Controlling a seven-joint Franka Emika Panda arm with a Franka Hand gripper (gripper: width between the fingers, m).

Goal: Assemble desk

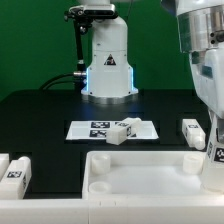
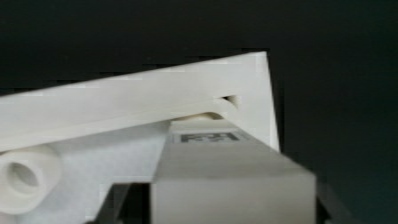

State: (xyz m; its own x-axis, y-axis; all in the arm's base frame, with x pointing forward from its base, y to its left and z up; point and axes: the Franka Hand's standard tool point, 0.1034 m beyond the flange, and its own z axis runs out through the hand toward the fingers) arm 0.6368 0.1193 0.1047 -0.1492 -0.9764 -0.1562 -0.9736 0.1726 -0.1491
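Exterior view: the large white rimmed plastic tabletop (image 1: 140,176) lies along the black surface's (image 1: 40,115) front edge, with the tool (image 1: 211,150) over its corner at the exterior view's right.

Wrist view: the tool looks clamped on a short white tagged block leg (image 2: 210,139) at that corner. Leg-fitting seems to be in hand; next it needs aligning and seating squarely.

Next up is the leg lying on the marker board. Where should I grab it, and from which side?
I'd take the leg across its two long flat sides, near mid-length, coming straight down from above. It lies on its side, skewed on the marker board, so turn the wrist to match.
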